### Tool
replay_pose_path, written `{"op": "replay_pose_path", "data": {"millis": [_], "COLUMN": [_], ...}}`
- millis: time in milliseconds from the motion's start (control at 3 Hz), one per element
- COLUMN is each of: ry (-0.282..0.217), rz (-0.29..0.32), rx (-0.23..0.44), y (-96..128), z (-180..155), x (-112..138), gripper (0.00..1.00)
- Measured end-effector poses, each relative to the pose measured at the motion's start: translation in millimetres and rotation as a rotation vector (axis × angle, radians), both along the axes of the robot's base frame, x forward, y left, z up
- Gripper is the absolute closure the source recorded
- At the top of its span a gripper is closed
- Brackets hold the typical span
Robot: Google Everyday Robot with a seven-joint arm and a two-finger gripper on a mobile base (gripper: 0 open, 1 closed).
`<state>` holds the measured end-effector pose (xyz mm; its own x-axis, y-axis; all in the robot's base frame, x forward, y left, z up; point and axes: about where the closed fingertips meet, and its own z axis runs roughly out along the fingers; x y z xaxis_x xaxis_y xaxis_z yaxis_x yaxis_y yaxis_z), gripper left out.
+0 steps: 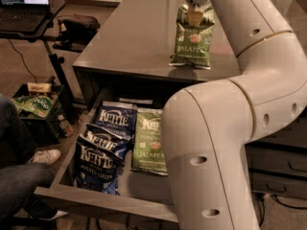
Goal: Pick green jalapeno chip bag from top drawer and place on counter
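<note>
A green jalapeno chip bag (193, 43) stands upright on the grey counter (134, 37), near its front right. My gripper (194, 14) is right above it and shut on the bag's top edge. A second, like green bag (150, 140) lies flat in the open top drawer (96, 198) below the counter, partly hidden by my arm's elbow. Three dark blue Kettle bags (101, 152) lie to its left in the drawer.
My large white arm (225, 143) covers the drawer's right half. A laptop (23, 4) on a black stand is at the far left, with a crate of green bags (33, 104) below. A person's leg and shoe (44, 156) are beside the drawer's left wall. Closed drawer fronts (278, 164) are at right.
</note>
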<state>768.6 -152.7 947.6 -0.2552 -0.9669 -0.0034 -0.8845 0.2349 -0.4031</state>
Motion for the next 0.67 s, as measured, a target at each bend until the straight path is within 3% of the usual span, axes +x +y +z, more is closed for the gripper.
{"op": "replay_pose_path", "data": {"millis": [667], "ry": [-0.059], "rz": [0.014], "rx": [0.012], "y": [5.8], "z": [-0.9], "x": [19.3], "gripper": [0.59]}}
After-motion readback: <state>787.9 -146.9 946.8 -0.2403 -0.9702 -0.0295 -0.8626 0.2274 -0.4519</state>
